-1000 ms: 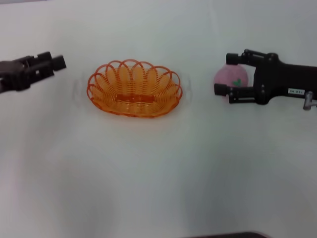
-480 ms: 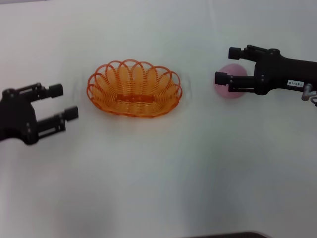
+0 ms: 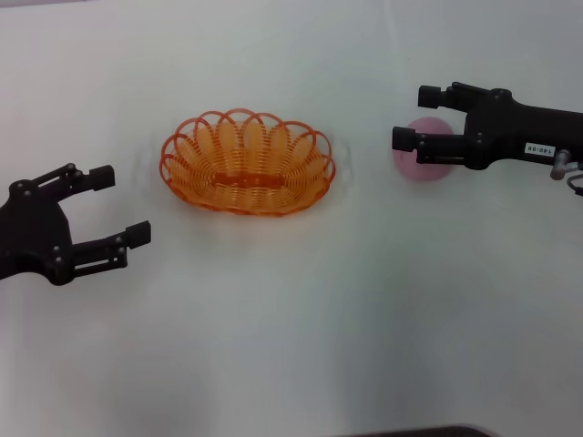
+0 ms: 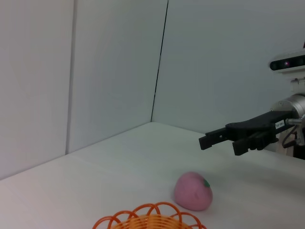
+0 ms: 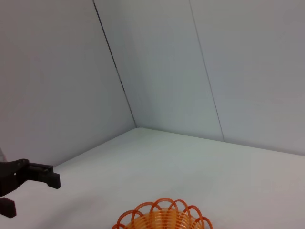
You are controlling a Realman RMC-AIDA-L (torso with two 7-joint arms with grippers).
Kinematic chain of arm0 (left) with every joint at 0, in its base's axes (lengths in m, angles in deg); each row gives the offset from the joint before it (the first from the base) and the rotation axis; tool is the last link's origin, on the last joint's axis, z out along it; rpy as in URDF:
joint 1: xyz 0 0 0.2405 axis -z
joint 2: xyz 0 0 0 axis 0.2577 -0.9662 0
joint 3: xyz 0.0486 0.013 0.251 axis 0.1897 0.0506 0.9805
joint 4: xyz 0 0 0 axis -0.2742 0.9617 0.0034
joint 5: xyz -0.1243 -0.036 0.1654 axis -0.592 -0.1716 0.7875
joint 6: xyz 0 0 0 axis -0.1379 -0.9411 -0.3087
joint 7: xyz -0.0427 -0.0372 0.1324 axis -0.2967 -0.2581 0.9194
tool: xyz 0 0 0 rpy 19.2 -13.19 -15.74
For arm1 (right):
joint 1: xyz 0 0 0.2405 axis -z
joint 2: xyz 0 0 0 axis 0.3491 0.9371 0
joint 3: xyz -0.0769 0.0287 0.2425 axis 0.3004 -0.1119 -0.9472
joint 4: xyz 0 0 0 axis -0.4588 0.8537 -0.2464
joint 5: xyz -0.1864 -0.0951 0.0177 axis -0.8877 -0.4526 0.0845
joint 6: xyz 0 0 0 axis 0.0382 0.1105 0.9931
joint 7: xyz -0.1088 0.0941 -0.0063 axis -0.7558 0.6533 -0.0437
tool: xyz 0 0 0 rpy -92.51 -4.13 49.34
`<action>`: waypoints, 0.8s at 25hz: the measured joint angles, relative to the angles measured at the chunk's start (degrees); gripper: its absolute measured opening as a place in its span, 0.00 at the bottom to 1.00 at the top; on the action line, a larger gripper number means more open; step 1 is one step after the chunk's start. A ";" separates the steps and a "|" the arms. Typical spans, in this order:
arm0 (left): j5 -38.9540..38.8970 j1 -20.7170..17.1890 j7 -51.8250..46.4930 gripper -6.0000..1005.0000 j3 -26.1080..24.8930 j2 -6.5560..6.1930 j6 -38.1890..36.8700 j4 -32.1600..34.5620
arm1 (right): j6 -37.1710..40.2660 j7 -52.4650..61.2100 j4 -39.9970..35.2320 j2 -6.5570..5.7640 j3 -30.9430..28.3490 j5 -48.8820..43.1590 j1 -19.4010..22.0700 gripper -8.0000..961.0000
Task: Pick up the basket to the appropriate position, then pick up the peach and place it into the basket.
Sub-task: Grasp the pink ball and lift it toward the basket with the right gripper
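On a white counter [image 3: 291, 328], the right end effector [image 3: 412, 118] hangs spread wide above the pink peach [image 3: 421, 169], which sits apart from its fingers. The orange basket [image 3: 248, 163] rests well off to its left. The left end effector [image 3: 118, 208], also wide, is near the basket. Closing off-centre could send the round peach rolling.

Bare table [image 3: 273, 309] around basket [image 3: 248, 162] — approaches unobstructed.

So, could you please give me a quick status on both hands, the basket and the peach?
Left hand open, low beside the basket, apart from it. Right hand open above the peach, not gripping. Basket empty on the table; nothing in the way.
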 joint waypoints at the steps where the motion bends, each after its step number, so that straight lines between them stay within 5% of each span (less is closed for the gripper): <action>1: 0.01 0.00 0.04 0.85 0.04 -0.01 -0.02 0.00 | -0.05 0.19 0.00 0.01 -0.01 0.00 -0.02 0.98; 20: 0.01 0.28 0.02 0.86 0.35 -0.03 -0.33 -0.26 | 0.17 2.92 -0.33 0.01 0.05 0.07 -0.84 0.98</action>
